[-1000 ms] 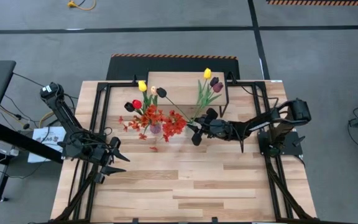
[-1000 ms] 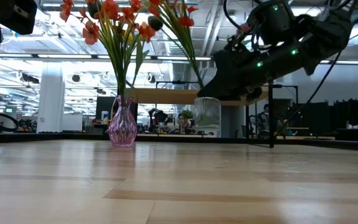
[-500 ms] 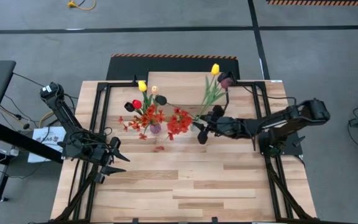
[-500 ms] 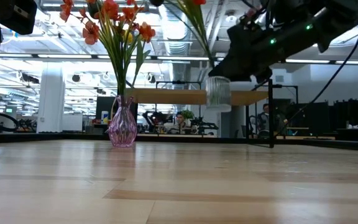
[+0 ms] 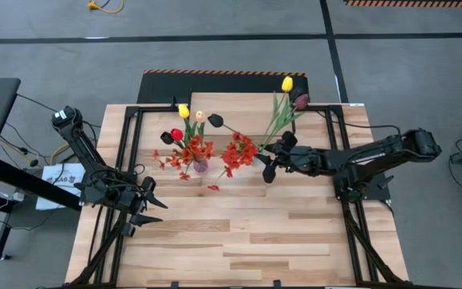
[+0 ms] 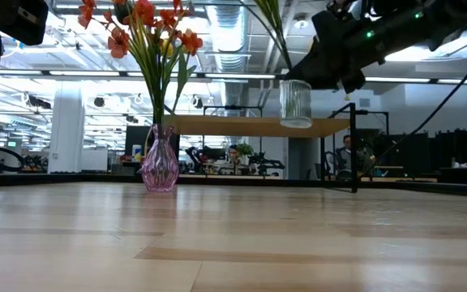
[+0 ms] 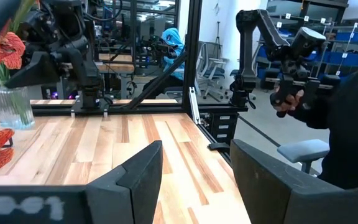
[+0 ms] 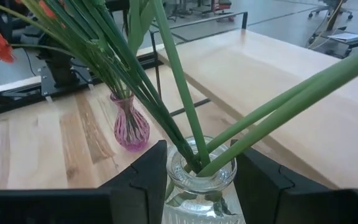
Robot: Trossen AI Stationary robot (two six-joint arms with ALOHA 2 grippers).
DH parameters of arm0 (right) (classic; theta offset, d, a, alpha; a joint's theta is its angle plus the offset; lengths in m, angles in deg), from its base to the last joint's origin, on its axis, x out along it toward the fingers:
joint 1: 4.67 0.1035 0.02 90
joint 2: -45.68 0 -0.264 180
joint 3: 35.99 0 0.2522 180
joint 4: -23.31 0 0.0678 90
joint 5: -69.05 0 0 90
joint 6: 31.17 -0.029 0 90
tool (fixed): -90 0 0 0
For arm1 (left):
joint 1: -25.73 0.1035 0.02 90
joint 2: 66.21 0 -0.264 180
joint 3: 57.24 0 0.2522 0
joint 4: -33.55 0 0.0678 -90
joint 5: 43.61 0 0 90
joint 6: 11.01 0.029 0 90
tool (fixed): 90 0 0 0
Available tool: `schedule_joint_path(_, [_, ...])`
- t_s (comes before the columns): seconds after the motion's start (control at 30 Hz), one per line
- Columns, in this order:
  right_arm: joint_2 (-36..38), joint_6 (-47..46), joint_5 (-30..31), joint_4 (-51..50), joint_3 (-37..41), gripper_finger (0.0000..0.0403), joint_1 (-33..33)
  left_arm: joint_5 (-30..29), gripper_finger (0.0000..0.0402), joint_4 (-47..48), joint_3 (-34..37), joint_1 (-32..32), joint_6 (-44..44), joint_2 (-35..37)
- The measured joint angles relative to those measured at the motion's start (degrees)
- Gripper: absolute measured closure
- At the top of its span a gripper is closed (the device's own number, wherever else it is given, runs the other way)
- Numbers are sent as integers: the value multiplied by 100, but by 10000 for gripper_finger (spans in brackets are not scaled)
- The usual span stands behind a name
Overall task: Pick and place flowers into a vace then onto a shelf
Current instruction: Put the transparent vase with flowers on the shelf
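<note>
The right claw (image 8: 197, 180) clamps the clear ribbed glass vase (image 6: 296, 103) at its neck, lifted level with the shelf (image 6: 242, 126); fragile, slippery, top-heavy with flowers (image 5: 283, 108).

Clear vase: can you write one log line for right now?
right gripper: holding clear vase in air | pink vase: on table | left gripper: waiting, open

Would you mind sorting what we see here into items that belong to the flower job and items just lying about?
Job items: clear glass vase of flowers, held aloft by right gripper; pink vase; shelf.
Lying about: idle left gripper.
</note>
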Motion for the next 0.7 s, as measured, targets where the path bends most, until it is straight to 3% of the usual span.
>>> schedule_joint_path(0.7, [305,122,-6,-344,0,263,-411,0,223,4,0,0,0,1])
